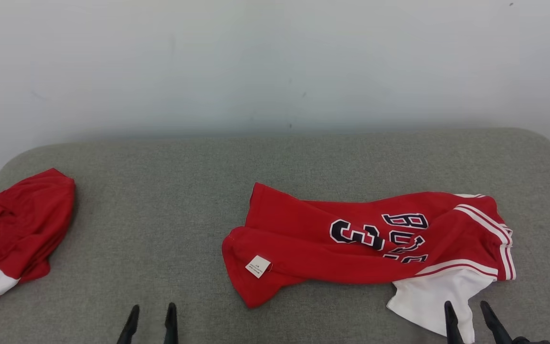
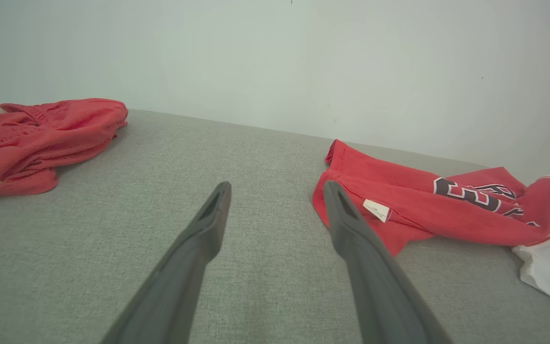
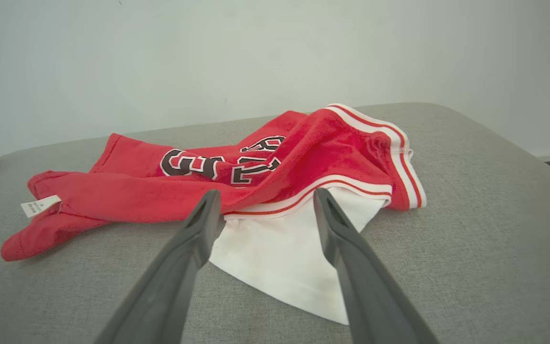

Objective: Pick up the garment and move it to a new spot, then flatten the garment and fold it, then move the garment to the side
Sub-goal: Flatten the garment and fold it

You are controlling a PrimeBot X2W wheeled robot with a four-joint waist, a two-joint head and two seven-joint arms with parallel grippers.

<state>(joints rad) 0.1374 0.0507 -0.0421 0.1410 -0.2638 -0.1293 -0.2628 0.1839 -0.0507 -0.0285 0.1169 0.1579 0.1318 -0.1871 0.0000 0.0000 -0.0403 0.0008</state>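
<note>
A red jersey garment [image 1: 365, 241] with dark lettering, white striped trim and a white sleeve lies crumpled right of centre on the grey cushioned surface [image 1: 170, 200]. It shows in the left wrist view as the garment [image 2: 428, 210] and in the right wrist view as the garment [image 3: 237, 186]. My left gripper [image 1: 153, 309] stands open over bare fabric, left of the garment's near corner; its own view has the gripper [image 2: 275, 187] beside the tagged hem. My right gripper [image 1: 466, 306] is open at the white sleeve's near edge, seen as the gripper [image 3: 263, 195] with nothing between its fingers.
A second red garment [image 1: 12, 234] with white trim is bunched at the far left edge of the surface, also seen as the red bundle [image 2: 41, 138]. A pale wall [image 1: 275, 62] rises behind. The cushion's rounded right edge [image 3: 518, 157] drops off toward the floor.
</note>
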